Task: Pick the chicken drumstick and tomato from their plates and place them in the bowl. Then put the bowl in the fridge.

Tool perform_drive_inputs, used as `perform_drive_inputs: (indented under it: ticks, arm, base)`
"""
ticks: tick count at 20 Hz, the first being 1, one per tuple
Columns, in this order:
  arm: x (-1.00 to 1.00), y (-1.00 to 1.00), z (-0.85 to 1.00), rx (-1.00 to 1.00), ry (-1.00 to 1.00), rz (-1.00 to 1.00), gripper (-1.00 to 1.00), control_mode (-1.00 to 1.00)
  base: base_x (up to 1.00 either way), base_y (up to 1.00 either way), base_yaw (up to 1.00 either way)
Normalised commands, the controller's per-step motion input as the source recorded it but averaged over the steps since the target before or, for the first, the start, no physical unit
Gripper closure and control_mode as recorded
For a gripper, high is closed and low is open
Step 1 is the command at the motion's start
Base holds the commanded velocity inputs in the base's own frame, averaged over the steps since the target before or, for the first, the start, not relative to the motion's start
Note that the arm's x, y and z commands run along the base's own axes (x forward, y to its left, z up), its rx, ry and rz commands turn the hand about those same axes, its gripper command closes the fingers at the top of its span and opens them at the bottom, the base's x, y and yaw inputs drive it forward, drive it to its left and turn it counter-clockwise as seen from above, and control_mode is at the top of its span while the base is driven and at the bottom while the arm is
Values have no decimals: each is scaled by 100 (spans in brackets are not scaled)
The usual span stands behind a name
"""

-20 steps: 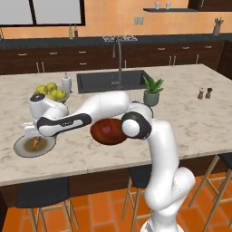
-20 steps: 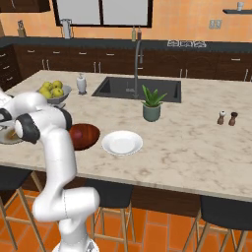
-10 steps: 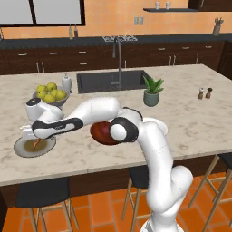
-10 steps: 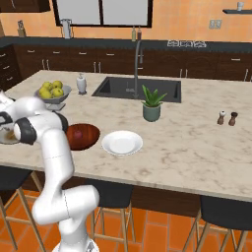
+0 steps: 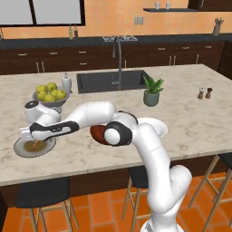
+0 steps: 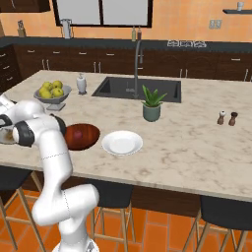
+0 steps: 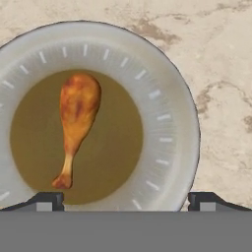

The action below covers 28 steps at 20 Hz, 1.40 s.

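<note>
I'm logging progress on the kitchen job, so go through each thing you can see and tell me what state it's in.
Gripper: open, empty, over the grey plate.
Chicken drumstick: lying flat on the grey plate, not gripped.
Grey plate: on the counter, holding the drumstick.
White plate: on the counter, bare.
Wooden bowl: upright on the counter beside the white plate, contents unclear.
Apple bowl: full, upright.

A home kitchen: marble island counter (image 5: 190, 118) with sink (image 5: 111, 80), faucet (image 5: 119, 54), dark cabinets (image 5: 54, 61) and bar stools (image 6: 221, 216)
</note>
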Motion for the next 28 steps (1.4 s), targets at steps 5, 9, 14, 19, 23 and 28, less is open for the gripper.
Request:
perform_drive_inputs:
  ticks: [5,9,14,19,23,28]
  arm:
    - [19,28,-2,0,0,0,-100,-100]
    - [23,23,-2,0,0,0,-100,-100]
    - [28,10,-19,0,0,0,-100,-100]
    - [23,6,-30,0,0,0,-100,-100]
    - [17,11,-28,0,0,0,-100,-100]
    - [6,15,-19,0,0,0,100,-100]
  base:
    - [0,0,0]
    - [0,0,0]
    - [0,0,0]
    - [0,0,0]
    - [0,0,0]
    - [0,0,0]
